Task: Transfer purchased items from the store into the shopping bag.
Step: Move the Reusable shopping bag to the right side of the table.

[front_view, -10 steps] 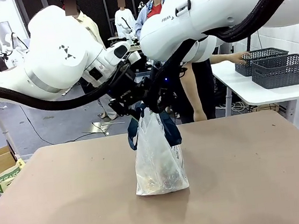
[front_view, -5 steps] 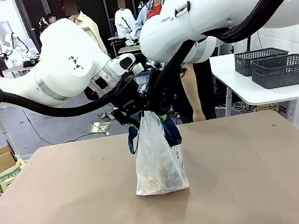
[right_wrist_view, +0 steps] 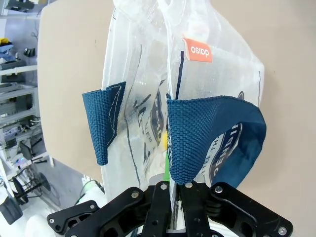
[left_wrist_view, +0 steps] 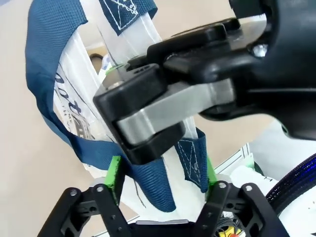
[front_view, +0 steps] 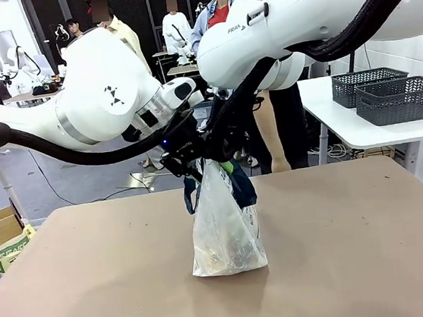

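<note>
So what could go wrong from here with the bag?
The left gripper and right gripper are crowded together at the shopping bag's top; any move could make them collide. The right one pinches the thin plastic edge, which may slip or tear. The left fingers stand open around the blue strap, not gripping it.

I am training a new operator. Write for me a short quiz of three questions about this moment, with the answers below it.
1. True or false: the bag stands on the table.
2. What lies between the open pads of the left claw? A. a blue handle of the bag; B. a box; C. nothing.
3. Fill the gap: the right claw is ____ on the top edge of the bag.

Key: 1 true; 2 A; 3 shut.
</note>
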{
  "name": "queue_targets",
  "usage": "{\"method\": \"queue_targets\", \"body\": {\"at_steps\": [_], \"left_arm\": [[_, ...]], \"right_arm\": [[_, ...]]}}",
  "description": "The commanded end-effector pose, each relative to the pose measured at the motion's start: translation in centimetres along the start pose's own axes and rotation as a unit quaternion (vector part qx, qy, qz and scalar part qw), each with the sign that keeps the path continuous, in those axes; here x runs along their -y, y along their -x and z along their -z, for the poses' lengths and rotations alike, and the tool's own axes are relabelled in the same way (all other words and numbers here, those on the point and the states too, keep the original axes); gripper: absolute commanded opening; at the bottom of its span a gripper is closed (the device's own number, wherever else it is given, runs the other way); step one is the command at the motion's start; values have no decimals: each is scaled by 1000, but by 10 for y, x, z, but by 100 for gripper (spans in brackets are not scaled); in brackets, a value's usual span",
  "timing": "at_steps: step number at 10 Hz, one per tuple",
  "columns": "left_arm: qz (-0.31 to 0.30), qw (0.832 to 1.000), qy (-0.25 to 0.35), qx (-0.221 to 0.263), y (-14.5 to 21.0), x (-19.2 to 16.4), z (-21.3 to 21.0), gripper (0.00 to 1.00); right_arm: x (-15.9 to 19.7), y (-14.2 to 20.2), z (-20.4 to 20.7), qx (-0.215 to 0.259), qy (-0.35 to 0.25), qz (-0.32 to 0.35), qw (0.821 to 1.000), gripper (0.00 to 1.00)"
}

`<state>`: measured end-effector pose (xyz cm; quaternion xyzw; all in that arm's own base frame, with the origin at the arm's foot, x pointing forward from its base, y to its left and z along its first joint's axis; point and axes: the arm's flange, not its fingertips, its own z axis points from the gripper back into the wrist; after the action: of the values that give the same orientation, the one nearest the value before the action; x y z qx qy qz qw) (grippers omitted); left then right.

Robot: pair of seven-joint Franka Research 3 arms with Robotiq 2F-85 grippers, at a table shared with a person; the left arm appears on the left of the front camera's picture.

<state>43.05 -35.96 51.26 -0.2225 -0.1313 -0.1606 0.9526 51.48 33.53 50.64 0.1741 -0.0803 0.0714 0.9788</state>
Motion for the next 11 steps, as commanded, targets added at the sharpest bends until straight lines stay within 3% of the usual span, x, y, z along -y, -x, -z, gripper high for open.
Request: {"method": "queue_targets", "body": {"at_steps": [1, 2, 3, 11], "left_arm": [[-9, 1000, -6, 13, -2, 4, 2, 33], [-10, 1000, -7, 13, -3, 4, 2, 13], [-10, 1000, -7, 13, -3, 4, 1, 0], [-9, 999, -30, 9, 4, 5, -6, 0]], "right_arm": [[-4, -3, 1, 7, -16, 10, 1000, 0], [-3, -3, 0, 7, -16, 10, 1000, 0], [-3, -2, 0, 7, -17, 10, 1000, 0], [-1, -4, 1, 3, -24, 2, 1000, 0]]}}
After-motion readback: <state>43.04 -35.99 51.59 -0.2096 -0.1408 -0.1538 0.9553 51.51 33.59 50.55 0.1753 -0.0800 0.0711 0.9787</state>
